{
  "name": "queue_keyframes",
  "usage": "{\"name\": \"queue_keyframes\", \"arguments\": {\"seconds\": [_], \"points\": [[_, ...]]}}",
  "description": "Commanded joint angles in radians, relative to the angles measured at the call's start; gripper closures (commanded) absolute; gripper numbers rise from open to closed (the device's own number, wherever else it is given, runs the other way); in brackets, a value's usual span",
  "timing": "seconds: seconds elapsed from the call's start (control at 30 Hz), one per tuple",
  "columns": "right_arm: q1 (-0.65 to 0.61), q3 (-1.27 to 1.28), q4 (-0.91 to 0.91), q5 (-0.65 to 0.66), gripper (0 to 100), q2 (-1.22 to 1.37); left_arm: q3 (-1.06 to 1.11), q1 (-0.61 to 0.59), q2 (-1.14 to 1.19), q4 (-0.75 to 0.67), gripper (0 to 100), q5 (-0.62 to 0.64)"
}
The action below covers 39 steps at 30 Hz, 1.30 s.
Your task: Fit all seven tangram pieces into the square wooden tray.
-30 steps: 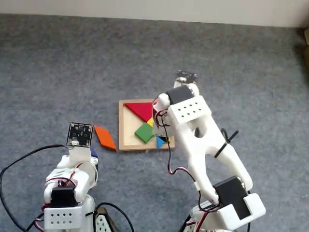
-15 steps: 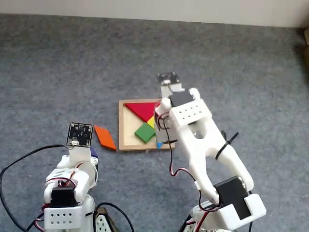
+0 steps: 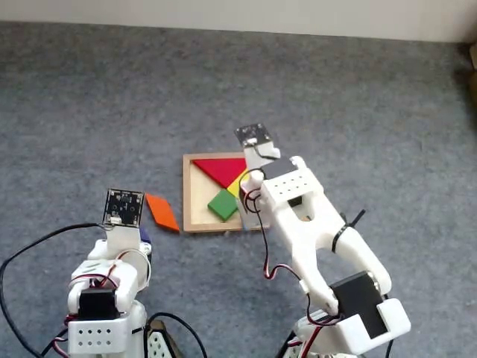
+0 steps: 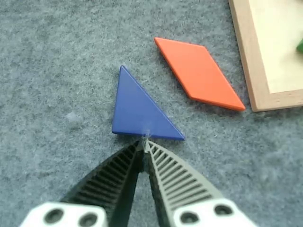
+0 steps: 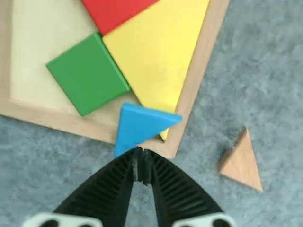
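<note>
The square wooden tray (image 3: 187, 195) lies flat on the grey, felt-like tabletop (image 3: 112, 97), in front of both arms. Inside the tray, a flat red triangle (image 5: 116, 12) and a flat yellow triangle (image 5: 156, 47) sit edge to edge, and a flat green square (image 5: 87, 73) touches both of them along their lower sides. A small light blue triangle (image 5: 139, 125) rests across the tray's near rim by the corner, with one point lying over the yellow triangle's tip, so it is not seated flat. The right gripper (image 5: 140, 153) is closed, its tips meeting against the near edge of the light blue triangle; whether they pinch it cannot be told. A small plain wooden triangle (image 5: 241, 163) lies on the tabletop just outside that corner of the tray. An orange parallelogram (image 4: 199, 73) lies flat on the tabletop just beside the tray's opposite side, apart from the rim. A dark blue triangle (image 4: 139, 111) lies near the orange parallelogram without touching it. The left gripper (image 4: 143, 142) is closed and empty, its tips at the dark blue triangle's near edge
</note>
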Motion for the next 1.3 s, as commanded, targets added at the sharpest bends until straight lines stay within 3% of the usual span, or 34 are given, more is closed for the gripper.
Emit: {"name": "queue_keyframes", "arguments": {"seconds": [0.0,0.3,0.73,1.27], "points": [[0.008,-0.004,-0.035,0.012,99.3,0.012,0.021,-0.008,-0.004,0.003,97,0.009],[0.002,-0.119,0.024,0.012,99.3,0.226,0.021,-0.007,-0.005,0.003,97,0.009],[0.002,-0.234,0.133,0.008,99.3,0.208,0.021,-0.007,-0.007,0.003,97,0.009],[0.010,-0.263,0.010,0.008,99.3,0.130,0.021,-0.005,-0.007,0.003,97,0.009]]}}
